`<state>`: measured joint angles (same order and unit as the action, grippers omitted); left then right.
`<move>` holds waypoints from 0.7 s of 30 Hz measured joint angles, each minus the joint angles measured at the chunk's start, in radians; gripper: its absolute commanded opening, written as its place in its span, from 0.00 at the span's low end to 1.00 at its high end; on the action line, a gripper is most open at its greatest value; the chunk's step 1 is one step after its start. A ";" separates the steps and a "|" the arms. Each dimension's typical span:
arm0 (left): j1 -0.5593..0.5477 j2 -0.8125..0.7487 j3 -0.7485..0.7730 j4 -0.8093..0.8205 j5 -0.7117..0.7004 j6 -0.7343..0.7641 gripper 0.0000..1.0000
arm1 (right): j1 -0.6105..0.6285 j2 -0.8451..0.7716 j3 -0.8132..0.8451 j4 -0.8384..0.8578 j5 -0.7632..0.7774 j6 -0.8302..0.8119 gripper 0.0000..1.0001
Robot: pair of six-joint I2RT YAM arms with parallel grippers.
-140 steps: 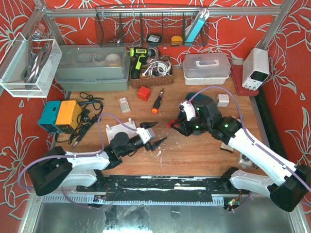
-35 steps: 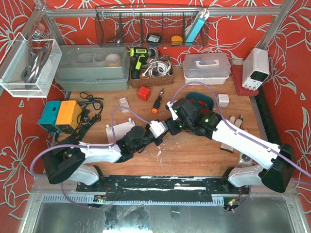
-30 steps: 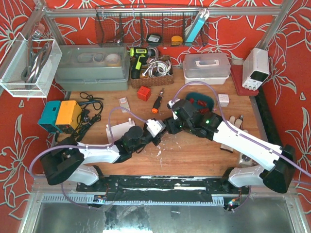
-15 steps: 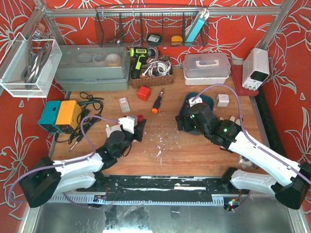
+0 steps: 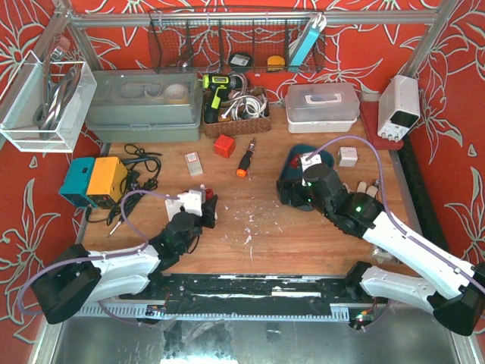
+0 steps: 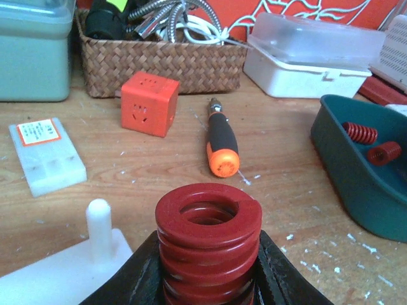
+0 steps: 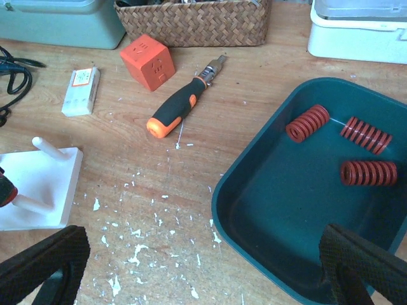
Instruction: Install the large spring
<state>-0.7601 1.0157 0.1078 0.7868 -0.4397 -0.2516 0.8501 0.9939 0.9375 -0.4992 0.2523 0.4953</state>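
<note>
The large spring (image 6: 208, 236) is a thick red coil, standing upright between the black fingers of my left gripper (image 6: 208, 257), which is shut on it. In the top view the spring (image 5: 209, 194) shows as a red spot at the left gripper (image 5: 204, 206), right by the white peg base (image 5: 180, 203). One white peg (image 6: 98, 220) stands just left of the spring. My right gripper (image 7: 203, 273) is open with nothing in it, and hangs over the near left corner of the teal tray (image 7: 219, 190). Three smaller red springs (image 7: 307, 122) lie in that tray.
An orange-and-black screwdriver (image 7: 181, 108), an orange cube (image 7: 147, 61) and a small white labelled block (image 7: 81, 93) lie behind the peg base (image 7: 38, 184). A wicker basket (image 6: 165, 60), a white lidded box (image 6: 311, 54) and a grey-green case (image 5: 144, 106) line the back. Cables (image 5: 140, 178) lie at left.
The two grippers met at mid-table a second ago. The right gripper has since opened and drawn back over the tray. The left arm has carried the spring left to the peg base.
</note>
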 measured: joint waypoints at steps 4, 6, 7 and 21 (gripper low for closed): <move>0.000 0.021 -0.038 0.035 -0.005 -0.003 0.00 | 0.000 -0.024 -0.014 0.004 0.000 -0.010 0.99; 0.000 0.038 -0.048 0.048 -0.006 -0.001 0.00 | 0.000 -0.035 -0.021 0.005 0.000 -0.013 0.99; 0.000 0.048 -0.053 0.058 -0.005 0.002 0.00 | 0.000 -0.041 -0.023 0.005 -0.001 -0.014 0.99; 0.000 0.063 -0.072 0.114 0.019 0.027 0.00 | -0.006 -0.068 -0.029 0.006 -0.002 -0.037 0.99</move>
<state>-0.7601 1.0782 0.0353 0.9009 -0.4206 -0.2245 0.8436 0.9264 0.9085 -0.4931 0.2508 0.4580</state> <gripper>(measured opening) 0.309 0.987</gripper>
